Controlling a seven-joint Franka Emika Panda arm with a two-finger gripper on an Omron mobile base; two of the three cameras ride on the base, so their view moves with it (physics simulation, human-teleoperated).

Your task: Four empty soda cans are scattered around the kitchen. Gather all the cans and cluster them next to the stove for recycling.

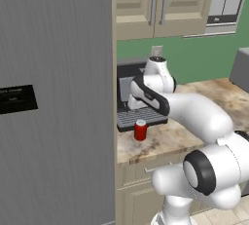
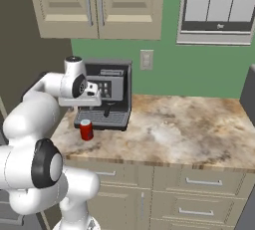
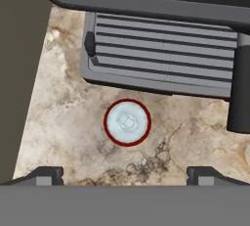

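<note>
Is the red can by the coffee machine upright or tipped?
Upright: the soda can stands on the counter; its round top faces the hand view.

Flat, even rendered light, moderately bright, no clear source. Shadows barely show; faint dark patch under the coffee machine [image 2: 105,97] on the counter [image 2: 189,129]. No glare, no edge distortion. Low resolution, slightly soft edges everywhere.

A red soda can [image 1: 140,130] stands upright on the counter [image 2: 189,124].

A dark coffee machine [image 2: 110,93] with a slotted drip tray [image 3: 161,54] is set on the marbled counter [image 2: 189,129], beside a tall grey refrigerator [image 1: 56,102]; beige cabinets [image 2: 97,5] are mounted above.
</note>
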